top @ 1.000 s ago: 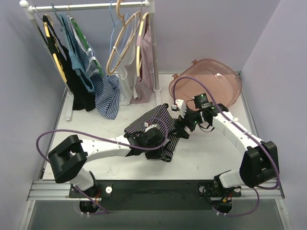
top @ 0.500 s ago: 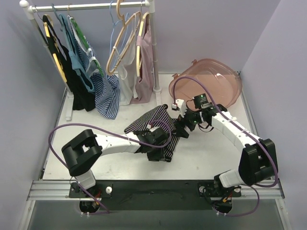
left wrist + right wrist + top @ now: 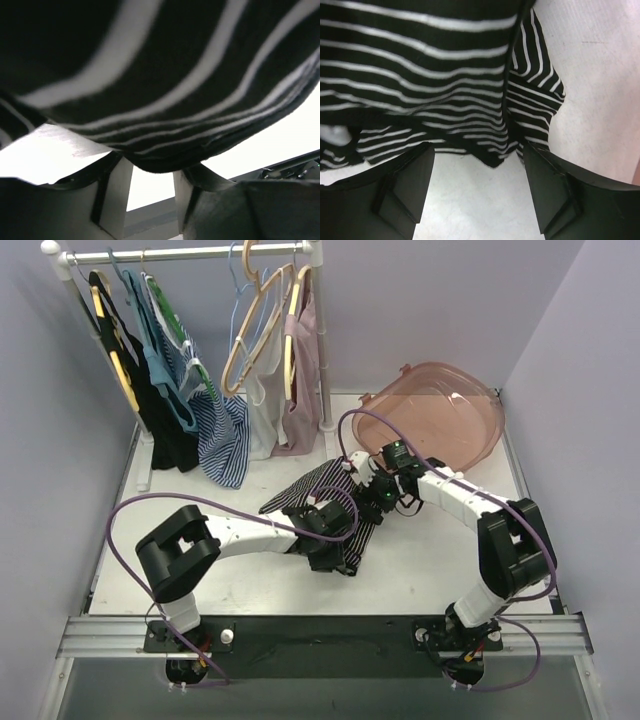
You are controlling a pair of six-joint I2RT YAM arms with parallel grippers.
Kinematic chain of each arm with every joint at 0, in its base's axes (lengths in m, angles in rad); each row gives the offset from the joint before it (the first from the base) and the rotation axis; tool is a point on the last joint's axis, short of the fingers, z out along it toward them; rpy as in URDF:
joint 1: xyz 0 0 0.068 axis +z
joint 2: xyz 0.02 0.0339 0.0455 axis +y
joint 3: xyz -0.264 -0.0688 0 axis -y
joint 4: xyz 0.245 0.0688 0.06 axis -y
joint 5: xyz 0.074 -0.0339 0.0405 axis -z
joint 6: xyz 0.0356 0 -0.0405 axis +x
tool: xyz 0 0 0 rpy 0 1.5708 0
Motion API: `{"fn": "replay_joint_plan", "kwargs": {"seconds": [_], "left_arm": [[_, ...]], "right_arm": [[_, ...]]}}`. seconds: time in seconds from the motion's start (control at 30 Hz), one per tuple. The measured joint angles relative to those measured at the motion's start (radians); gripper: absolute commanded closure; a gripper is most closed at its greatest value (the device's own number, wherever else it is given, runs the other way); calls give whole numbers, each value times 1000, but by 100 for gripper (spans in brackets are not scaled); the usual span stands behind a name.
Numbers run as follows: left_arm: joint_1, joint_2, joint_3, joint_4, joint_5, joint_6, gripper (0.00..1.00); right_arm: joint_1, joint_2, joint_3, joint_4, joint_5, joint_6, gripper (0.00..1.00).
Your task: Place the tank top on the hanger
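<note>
The tank top [image 3: 305,490], black with thin white stripes, lies crumpled in the middle of the table. My left gripper [image 3: 335,545] is at its near edge. In the left wrist view the striped cloth [image 3: 175,75] fills the upper part and leaves both fingers in sight. The left gripper's [image 3: 152,170] jaws stand apart with bare table between them. My right gripper [image 3: 372,502] is at the top's right edge. The right gripper [image 3: 477,150] is open, its jaws wide on either side of a cloth corner [image 3: 492,155]. A slim pale-blue hanger [image 3: 238,300] hangs on the rail.
A clothes rack [image 3: 322,340] stands at the back left with dark, blue-striped and pale garments and tan wooden hangers [image 3: 262,325]. A pink translucent tub [image 3: 440,420] lies at the back right. Purple cables loop from both arms.
My right arm has reached further left, bringing its gripper over the tank top's right edge. The left arm's elbow swung right and its gripper slid slightly nearer. The tank top has barely shifted.
</note>
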Motion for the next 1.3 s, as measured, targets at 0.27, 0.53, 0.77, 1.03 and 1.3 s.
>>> {"fn": "replay_joint_plan", "kwargs": {"seconds": [0.27,0.53,0.77,1.03,1.3], "left_arm": [[12,0,-12,11,-8,6,83],[32,-83,-114,60,-10,7,90],[99,-290,-189,59,-16,47,97],[132,-564,-176,20,-11,161,100],[143,-723,93,-102,46,351,100]], "right_arm": [[15,103,29,54,105,51,81],[10,105,87,71,182,118,100],[-30,21,248,-89,132,141,100],[-32,-134,558,-427,23,45,100],[-17,-286,797,-578,38,14,100]]}}
